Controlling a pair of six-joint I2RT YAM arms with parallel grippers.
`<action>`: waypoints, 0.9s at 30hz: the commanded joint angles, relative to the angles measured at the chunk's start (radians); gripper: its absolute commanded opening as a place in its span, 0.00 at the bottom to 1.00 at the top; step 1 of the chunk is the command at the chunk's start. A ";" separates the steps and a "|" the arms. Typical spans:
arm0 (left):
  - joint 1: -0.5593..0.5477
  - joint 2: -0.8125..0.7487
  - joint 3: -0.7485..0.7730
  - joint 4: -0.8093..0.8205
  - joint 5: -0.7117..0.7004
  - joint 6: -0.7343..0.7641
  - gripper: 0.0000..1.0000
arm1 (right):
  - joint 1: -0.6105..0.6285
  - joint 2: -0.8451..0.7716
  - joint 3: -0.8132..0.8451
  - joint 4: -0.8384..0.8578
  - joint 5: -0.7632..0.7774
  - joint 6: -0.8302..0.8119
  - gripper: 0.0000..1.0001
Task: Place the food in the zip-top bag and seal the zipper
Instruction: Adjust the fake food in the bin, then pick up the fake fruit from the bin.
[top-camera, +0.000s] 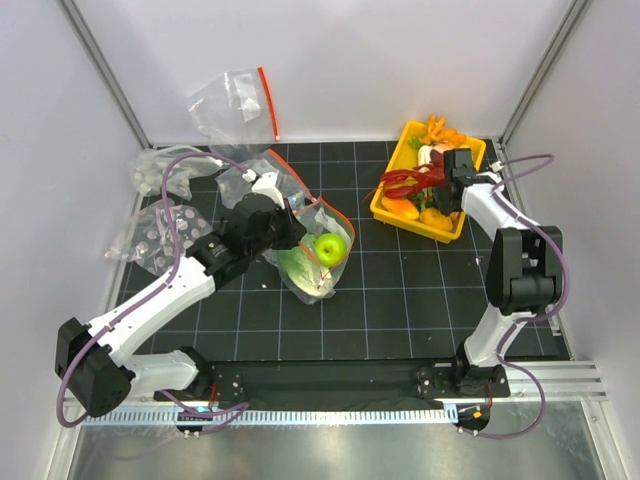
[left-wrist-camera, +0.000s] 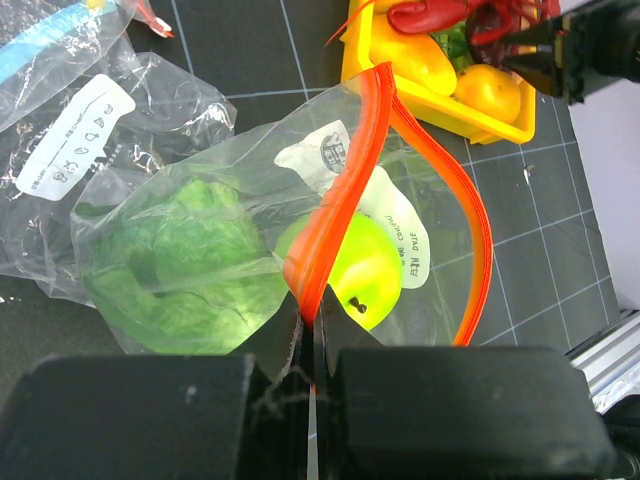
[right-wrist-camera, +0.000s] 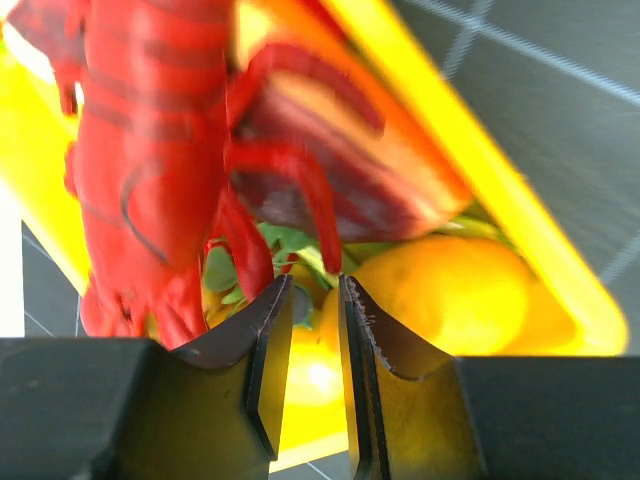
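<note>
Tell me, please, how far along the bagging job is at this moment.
Done: the lettuce and the green fruit lie inside the bag. In hand: the left fingers pinch the zipper, which is open; the right fingers are at the yellow tray beside the lobster, grip unclear. Left: a yellow piece is in the tray, and the zipper needs sealing.

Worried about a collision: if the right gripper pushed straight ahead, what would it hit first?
The right gripper would probably meet the yellow food in the tray first; depth is unclear, and the red lobster's leg may touch sooner.
</note>
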 joint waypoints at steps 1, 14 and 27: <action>0.005 -0.019 0.014 0.036 -0.011 0.024 0.00 | 0.028 0.006 0.081 0.048 0.035 -0.053 0.34; 0.005 -0.029 0.011 0.036 -0.017 0.026 0.00 | 0.039 -0.136 -0.045 0.086 0.101 -0.130 0.53; 0.005 -0.016 0.013 0.032 -0.034 0.035 0.00 | 0.100 -0.167 -0.160 0.341 0.072 -0.790 0.70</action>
